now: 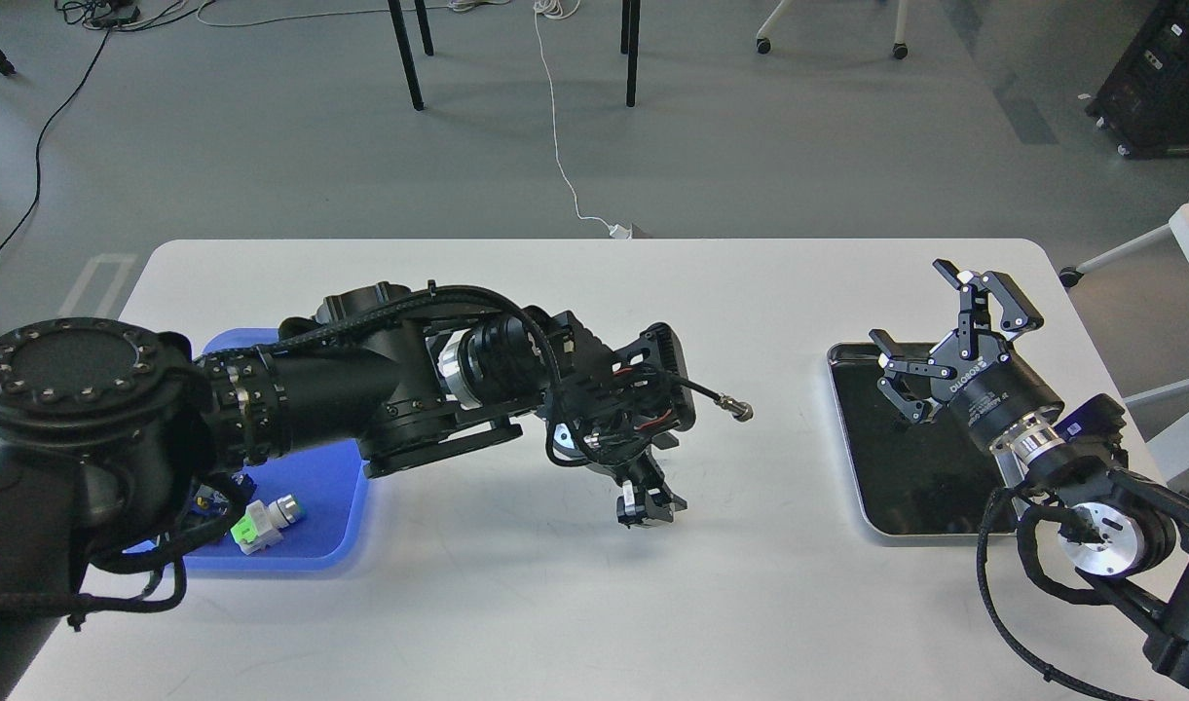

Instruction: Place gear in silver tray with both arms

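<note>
The silver tray [852,458] lies at the table's right side, its dark bottom bare where it shows. My right gripper [913,307] hovers over the tray's far part, open and empty. My left arm reaches across the middle of the table. Its gripper [648,506] points down just above the tabletop, well left of the tray. It is small and dark, so I cannot tell its fingers apart. A small pale spot shows at its tip, but I cannot make out a gear there or anywhere else.
A blue plastic tray [331,526] sits at the left, partly under my left arm, with a white and green part [263,521] in it. A cable with a metal plug [740,412] sticks out from the left wrist. The table's far edge faces open floor.
</note>
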You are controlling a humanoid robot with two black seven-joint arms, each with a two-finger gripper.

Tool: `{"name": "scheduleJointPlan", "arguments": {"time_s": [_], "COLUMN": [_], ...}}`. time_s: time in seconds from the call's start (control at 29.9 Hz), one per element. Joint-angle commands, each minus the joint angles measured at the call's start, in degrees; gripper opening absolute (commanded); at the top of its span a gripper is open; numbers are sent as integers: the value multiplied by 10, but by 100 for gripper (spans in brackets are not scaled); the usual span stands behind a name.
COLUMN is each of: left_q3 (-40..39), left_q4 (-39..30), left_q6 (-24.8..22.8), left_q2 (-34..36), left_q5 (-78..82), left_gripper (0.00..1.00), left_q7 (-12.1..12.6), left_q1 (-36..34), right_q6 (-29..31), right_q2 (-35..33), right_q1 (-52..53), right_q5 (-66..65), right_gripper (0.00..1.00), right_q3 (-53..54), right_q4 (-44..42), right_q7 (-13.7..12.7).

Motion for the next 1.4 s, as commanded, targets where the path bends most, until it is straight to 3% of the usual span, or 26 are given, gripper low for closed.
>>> {"name": "scheduleJointPlan", "arguments": {"time_s": [0.0,0.1,0.27,0.47,0.74,0.94,1.24,1.37], "left_q3": [-77,-131,-157,-214,-404,-502,-576,-601], "left_q4": [-13,-13,-63,-114,-137,-148,-147,-147], "left_q6": [0,5,56,114,119,112,113,112], "left_q2": [12,65,180,278,294,310,294,293], "left_q5": [-94,-221,-469,-717,-748,-761,-829,-841], "left_gripper": [98,98,98,98,98,98,98,98], "left_q7": [0,0,0,0,0,0,1,23], "left_q1": [1,26,95,232,450,549,586,598], "right_q6": [1,2,4,4,4,4,4,4], "right_q2": [-7,-11,-17,-15,-23,-48,-41,20], "right_q1": [2,2,2,12,71,185,449,566], "right_q5": [-2,-2,-3,-45,-169,-307,-486,-550], "right_gripper": [99,99,99,99,99,99,99,99], "right_q3": [-1,-1,-1,-5,-82,-187,-414,-510], "right_q4": [2,3,7,19,39,63,111,114], "right_q7": [0,0,0,0,0,0,0,0]}}
